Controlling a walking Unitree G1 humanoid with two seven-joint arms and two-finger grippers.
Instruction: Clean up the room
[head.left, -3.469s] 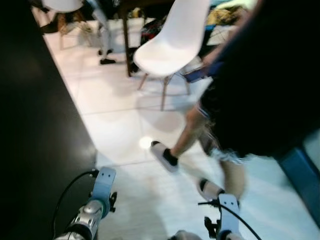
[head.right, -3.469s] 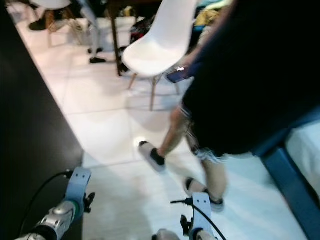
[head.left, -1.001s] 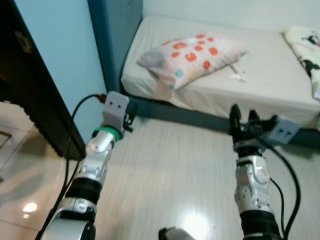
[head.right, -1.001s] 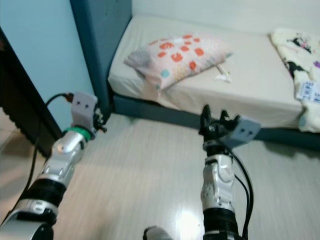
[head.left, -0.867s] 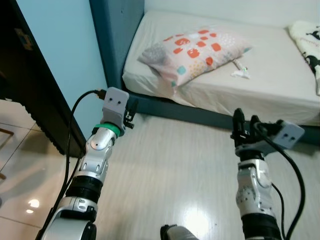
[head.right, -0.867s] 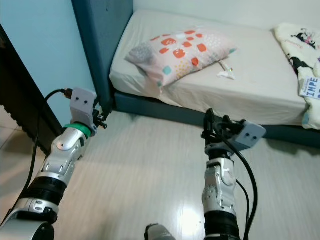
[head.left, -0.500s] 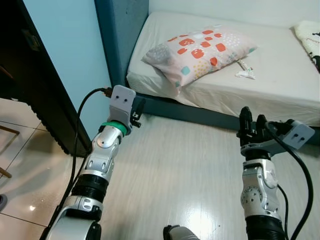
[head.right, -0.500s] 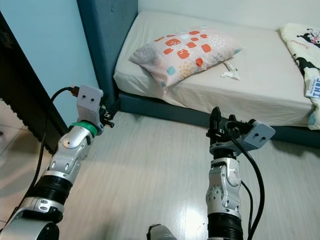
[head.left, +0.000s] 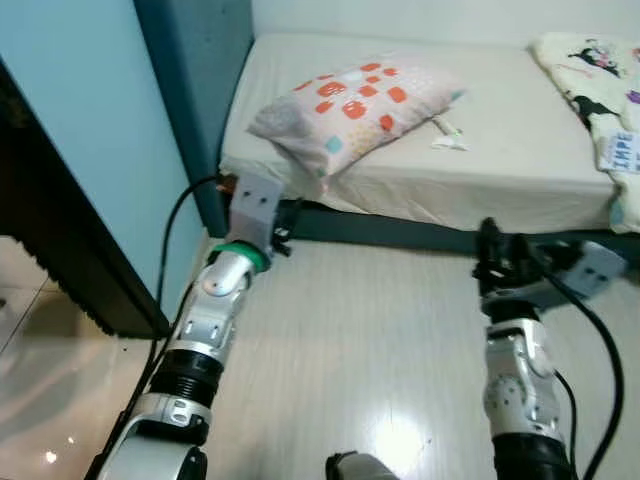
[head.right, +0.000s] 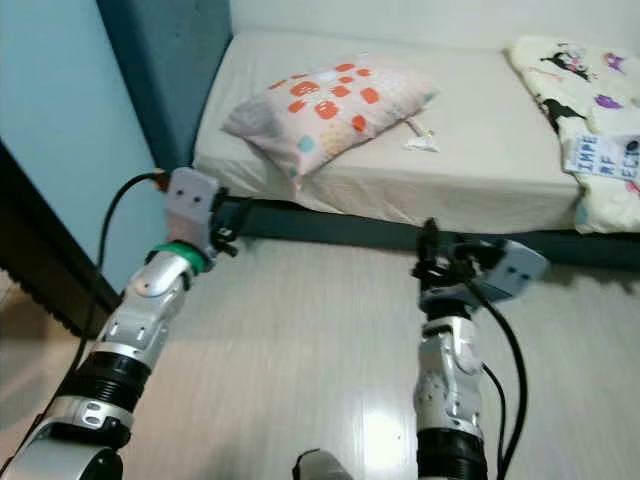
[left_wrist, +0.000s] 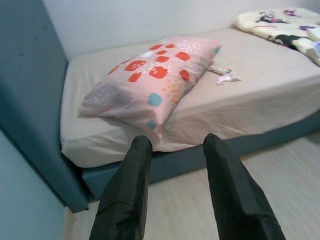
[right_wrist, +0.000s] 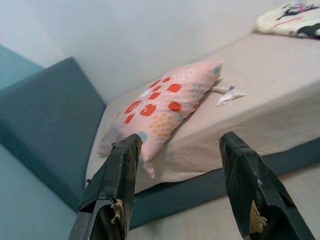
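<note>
My 2 grippers hang over the pale floor (head.left: 350, 350), both raised toward the bed (head.left: 520, 190) ahead of me. My left gripper (left_wrist: 175, 150) holds nothing, its fingers spread apart; just beyond its tips lies the pillow (head.left: 345, 105) with red patches, near the bed's front edge by the blue headboard (head.left: 190, 90). My right gripper (right_wrist: 177, 150) is also spread and empty. A small wrapper (head.left: 447, 142) lies on the sheet just past the pillow, ahead of my right gripper. A printed blanket (head.right: 585, 105) is bunched farther off to its right.
</note>
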